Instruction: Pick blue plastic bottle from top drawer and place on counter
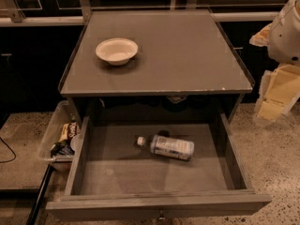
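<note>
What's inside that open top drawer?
The blue plastic bottle lies on its side on the floor of the top drawer, white cap pointing left. The back, under the counter, is dark and hidden. The gripper is right of the counter, outside the drawer.

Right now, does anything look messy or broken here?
The small clear plastic bottle with a pale blue label lies on its side, slanted, in the open grey wooden drawer. The flat grey counter has a chipped front edge. The robot's hand hangs at the right, beside the counter.

matt, worn wood is seen on the table [187,55] and drawer [117,172], clear plastic on the bottle [171,147], smooth pale casing on the end effector [276,95] at right.
</note>
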You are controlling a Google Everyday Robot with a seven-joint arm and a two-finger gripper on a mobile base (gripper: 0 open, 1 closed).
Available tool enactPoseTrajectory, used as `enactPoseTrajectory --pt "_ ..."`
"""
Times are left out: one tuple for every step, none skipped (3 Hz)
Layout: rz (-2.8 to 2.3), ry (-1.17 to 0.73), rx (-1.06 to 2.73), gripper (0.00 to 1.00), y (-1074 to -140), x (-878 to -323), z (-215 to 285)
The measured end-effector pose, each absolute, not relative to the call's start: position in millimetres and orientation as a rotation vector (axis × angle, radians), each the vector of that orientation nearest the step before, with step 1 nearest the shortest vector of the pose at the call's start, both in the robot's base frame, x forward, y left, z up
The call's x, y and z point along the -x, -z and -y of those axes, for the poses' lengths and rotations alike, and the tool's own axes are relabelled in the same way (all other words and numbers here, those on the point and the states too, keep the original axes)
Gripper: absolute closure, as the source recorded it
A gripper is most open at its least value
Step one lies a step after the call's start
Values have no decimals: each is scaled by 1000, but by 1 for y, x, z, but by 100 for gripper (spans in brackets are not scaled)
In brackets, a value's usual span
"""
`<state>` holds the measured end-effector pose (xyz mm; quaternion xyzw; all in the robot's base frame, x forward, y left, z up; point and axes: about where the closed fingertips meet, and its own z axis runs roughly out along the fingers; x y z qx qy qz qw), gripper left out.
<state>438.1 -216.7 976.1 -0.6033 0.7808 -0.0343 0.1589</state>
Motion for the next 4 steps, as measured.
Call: enactPoseTrajectory --pt "-2232 89 1718 0 -969 -437 217" --pt "-2192 74 1740 0 -947 -431 213" --pt "-2110 40 1782 0 -905 -435 205" --pt "-2050 -30 1797 0 -865 -443 199"
